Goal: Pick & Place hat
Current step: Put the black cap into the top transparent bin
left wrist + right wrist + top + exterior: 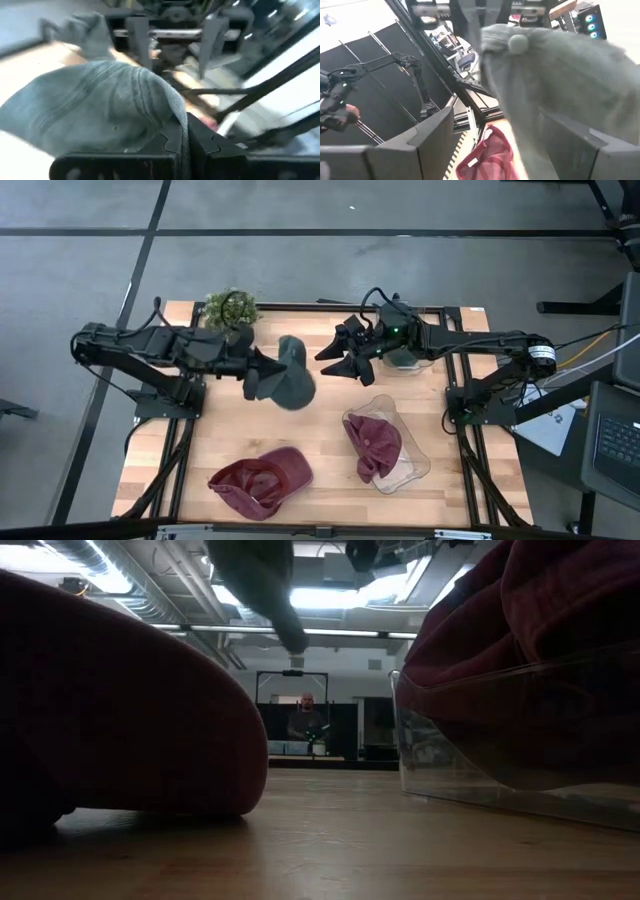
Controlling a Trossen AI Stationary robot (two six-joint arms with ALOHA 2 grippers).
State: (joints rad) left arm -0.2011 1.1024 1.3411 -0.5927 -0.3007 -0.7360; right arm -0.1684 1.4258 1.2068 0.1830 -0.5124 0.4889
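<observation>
Grey hat (288, 375) clenched in left gripper (262, 373), right gripper (338, 360) released, just beside.

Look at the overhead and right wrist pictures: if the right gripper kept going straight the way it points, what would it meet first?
Most likely the grey cap, held up by the left gripper. The right gripper, jaws open, points at it across a small gap; height is hard to judge.

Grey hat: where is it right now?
High view: the grey hat hangs mid-table, held by the left gripper, with the right gripper just beside it.
</observation>
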